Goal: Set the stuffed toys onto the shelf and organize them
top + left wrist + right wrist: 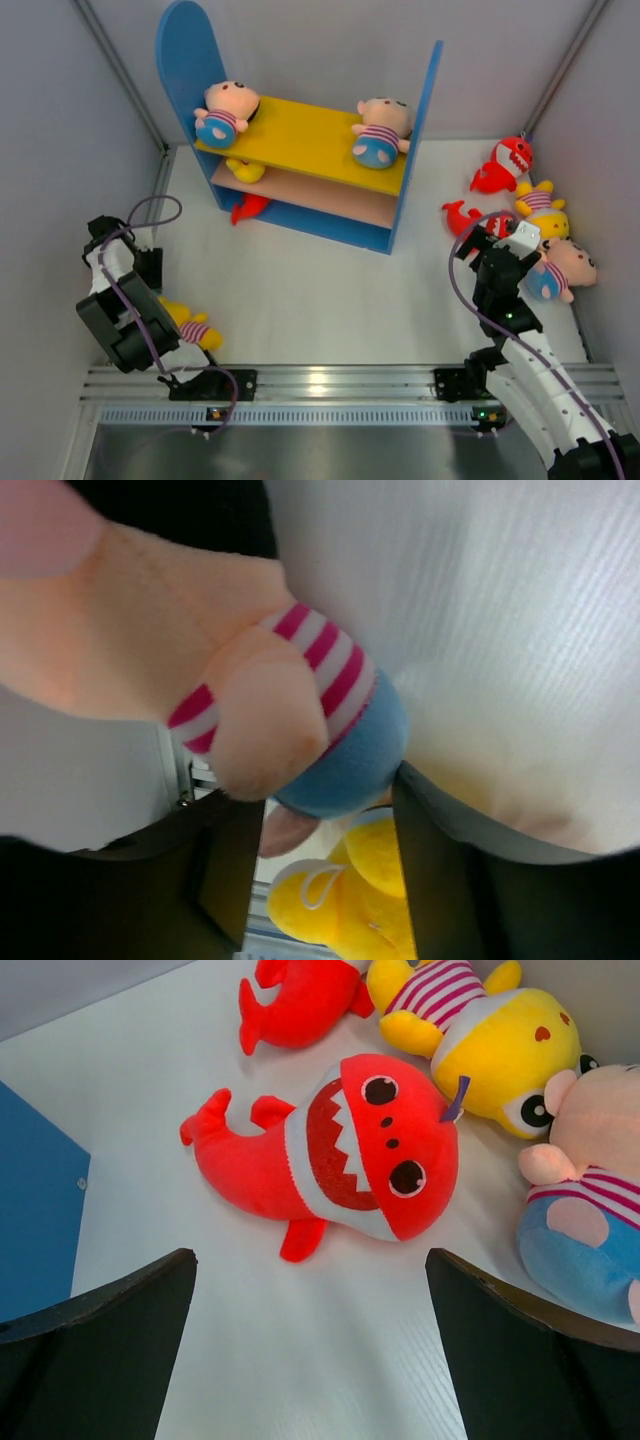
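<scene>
Left jaws: clamped on baby doll, worktop 8 o'clock. Right jaws: spread wide above red shark, 3 o'clock. Shelf: 12 o'clock. Advice: centre on shark's body, close low, lift clear of neighbours.

The shelf stands at twelve o'clock on the desk, with a baby doll at each end of its yellow board. At three o'clock lie red sharks, a yellow animal and another doll. At eight o'clock lies a yellow toy.
</scene>
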You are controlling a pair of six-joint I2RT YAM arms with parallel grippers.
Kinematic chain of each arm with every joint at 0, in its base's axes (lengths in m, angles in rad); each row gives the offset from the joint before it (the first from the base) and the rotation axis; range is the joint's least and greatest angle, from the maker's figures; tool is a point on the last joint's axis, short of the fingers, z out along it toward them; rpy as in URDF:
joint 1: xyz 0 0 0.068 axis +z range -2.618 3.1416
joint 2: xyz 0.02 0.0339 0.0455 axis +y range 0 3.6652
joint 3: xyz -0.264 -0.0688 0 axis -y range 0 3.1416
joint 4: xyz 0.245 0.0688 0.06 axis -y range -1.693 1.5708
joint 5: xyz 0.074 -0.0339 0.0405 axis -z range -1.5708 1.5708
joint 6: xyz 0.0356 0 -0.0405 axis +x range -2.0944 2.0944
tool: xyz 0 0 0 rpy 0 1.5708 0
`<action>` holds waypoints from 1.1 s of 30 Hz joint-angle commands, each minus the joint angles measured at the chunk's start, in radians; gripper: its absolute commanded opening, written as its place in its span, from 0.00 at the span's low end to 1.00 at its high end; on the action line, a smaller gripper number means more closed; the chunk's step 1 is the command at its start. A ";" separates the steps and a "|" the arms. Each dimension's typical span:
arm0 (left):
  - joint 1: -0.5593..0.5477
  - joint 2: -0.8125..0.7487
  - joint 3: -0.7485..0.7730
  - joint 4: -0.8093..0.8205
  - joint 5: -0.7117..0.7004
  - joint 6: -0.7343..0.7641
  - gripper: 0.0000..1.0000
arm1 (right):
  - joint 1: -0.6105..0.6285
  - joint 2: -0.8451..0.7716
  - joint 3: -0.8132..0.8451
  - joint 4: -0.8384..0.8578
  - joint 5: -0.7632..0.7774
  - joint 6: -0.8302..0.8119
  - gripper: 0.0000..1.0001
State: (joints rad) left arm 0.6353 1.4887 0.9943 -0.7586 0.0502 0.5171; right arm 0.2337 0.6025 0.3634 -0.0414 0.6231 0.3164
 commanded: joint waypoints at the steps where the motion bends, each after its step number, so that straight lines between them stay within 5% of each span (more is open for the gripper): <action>1: 0.014 -0.050 -0.031 0.142 -0.025 -0.008 0.55 | 0.018 -0.023 0.046 0.003 0.003 -0.025 0.99; 2: 0.014 -0.047 -0.031 0.142 -0.032 -0.003 0.47 | 0.019 -0.024 0.046 0.002 0.003 -0.023 0.99; 4: 0.012 -0.051 -0.029 0.140 -0.036 0.003 0.07 | 0.023 -0.038 0.042 0.002 0.001 -0.022 0.99; 5: 0.014 -0.060 -0.028 0.139 -0.032 0.001 0.00 | 0.024 -0.044 0.039 0.002 0.003 -0.022 0.99; 12: 0.009 -0.329 0.047 0.009 0.212 0.047 0.00 | 0.036 -0.032 0.101 0.005 -0.022 -0.074 0.99; 19: 0.001 -0.447 0.387 -0.180 0.329 0.097 0.00 | 0.052 -0.044 0.114 -0.008 -0.048 -0.050 0.99; 23: 0.001 -0.440 0.555 -0.209 0.362 0.084 0.00 | 0.058 -0.093 0.095 -0.025 -0.039 -0.077 0.99; 27: 0.001 -0.420 0.699 -0.209 0.545 0.110 0.00 | 0.056 -0.138 0.068 -0.008 -0.022 -0.089 0.99; 31: -0.011 -0.332 0.981 -0.208 0.805 0.022 0.00 | 0.058 -0.130 0.048 0.009 -0.023 -0.088 0.99; 33: -0.037 -0.230 1.163 -0.205 0.807 -0.018 0.00 | 0.056 -0.119 0.042 0.009 -0.022 -0.085 0.99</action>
State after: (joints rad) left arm 0.6243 1.1656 1.9606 -0.9974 0.6815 0.5667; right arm 0.2729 0.4690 0.4198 -0.0631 0.5873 0.2428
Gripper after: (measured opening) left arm 0.047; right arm 0.993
